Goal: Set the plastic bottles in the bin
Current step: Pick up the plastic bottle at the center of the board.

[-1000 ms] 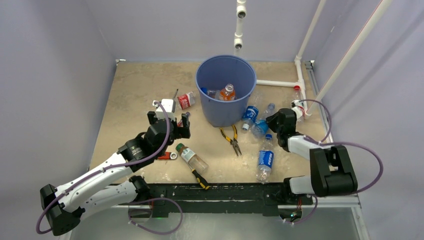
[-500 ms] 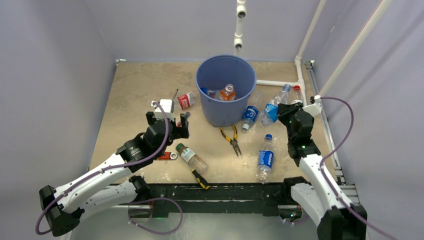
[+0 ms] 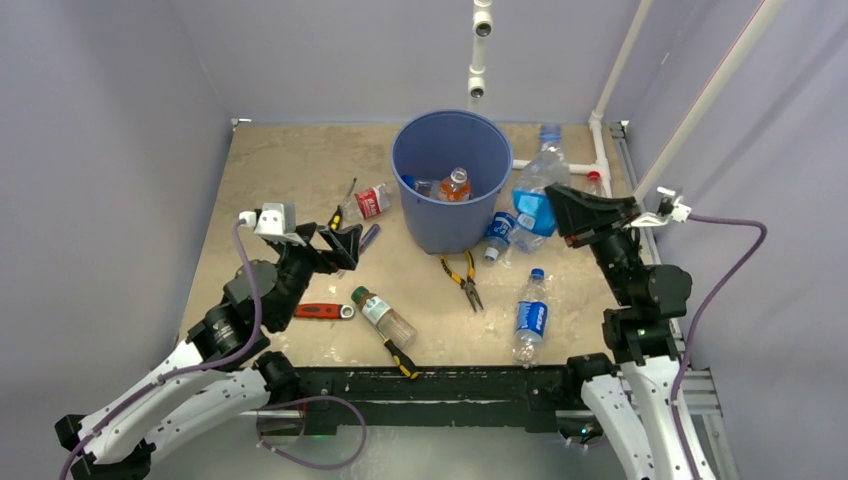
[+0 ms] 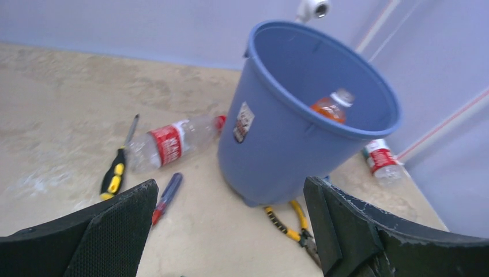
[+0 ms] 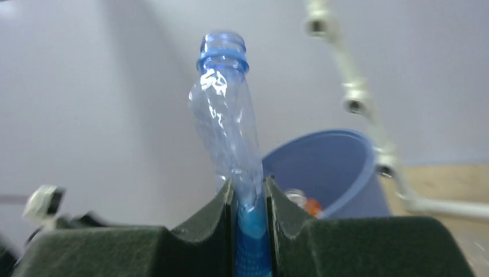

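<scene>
right gripper point(image 3: 556, 203) is clenched on a crushed clear plastic bottle with a blue label and blue neck ring point(image 3: 537, 180). it pinches low on the body at the label, and the neck sticks up well past the fingers. the bottle is off the table, in the air just right of the large round blue plastic bin point(image 3: 447, 226), around rim height. from the top view it's not over the mouth yet.

step in hand, as i read it: carry across and drop. to do it well:
- clear the rolled rim first. the bottle overhangs the jaws a lot, and a knock could twist it in the grip.
- get the whole body over the mouth, not just the neck, then release.
- the wall is thin and squashed flat between the pads, so it'll likely spring on release. open wide and let it fall.
- the bin is deep and wide, so aim is forgiving.

left gripper point(image 3: 346, 237) is spread wide with nothing in it, left of the bin. it faces a clear plastic bottle with a red label point(image 3: 370, 200) lying on its side just left of the bin's base. i'd keep that arm away from the mouth during the drop.

a plastic bottle with an orange label point(image 3: 455, 184) is inside the bin. loose on the table:
- a small blue-label bottle point(image 3: 499, 233) at the bin's right foot
- a longer blue-label bottle point(image 3: 530, 315) near-right of the bin
- a green-capped clear bottle point(image 3: 381, 314) near-left of the bin

yellow-handled pliers point(image 3: 462, 279) lie just in front of the bin. not ours.
</scene>
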Controlling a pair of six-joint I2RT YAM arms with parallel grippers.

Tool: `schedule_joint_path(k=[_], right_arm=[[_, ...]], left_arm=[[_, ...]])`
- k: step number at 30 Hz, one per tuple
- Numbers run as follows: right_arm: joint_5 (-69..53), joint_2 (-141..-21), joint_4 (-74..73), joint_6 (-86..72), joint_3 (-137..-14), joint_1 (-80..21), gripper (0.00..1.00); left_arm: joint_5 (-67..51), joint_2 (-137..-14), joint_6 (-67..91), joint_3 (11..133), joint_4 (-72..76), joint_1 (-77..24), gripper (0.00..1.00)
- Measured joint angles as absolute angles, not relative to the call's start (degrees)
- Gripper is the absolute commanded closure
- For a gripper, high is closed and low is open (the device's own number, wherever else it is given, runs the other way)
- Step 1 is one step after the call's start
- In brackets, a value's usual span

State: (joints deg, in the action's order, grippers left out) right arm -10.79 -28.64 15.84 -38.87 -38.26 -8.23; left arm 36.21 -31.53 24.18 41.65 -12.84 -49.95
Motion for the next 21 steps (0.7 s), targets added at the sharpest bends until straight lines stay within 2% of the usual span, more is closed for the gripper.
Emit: schedule_joint_path(k=[4, 11, 16, 21], right_arm=[[-28.5, -30.5, 23.3, -39.3, -38.4, -8.6, 1.0], [-44.6, -30.7, 35.7, -42.1, -38.3, -11.8, 1.0], [-45.4, -31.9, 38.9, -41.0, -38.3, -18.4, 1.0], [-39.8, -35.4, 38.3, -37.0, -38.4, -29.0, 1.0]], left_arm=[[29.0, -31.3, 21.8, 41.9, -7.8, -50.0, 0.02], [9.0, -34.7, 18.3, 48.6, 4.4, -50.0, 0.01], [-6.7, -42.8, 20.7, 55.5, 15.7, -50.0, 0.02], [-16.1, -51.3, 24.9, 58.8, 23.7, -50.0, 0.02]])
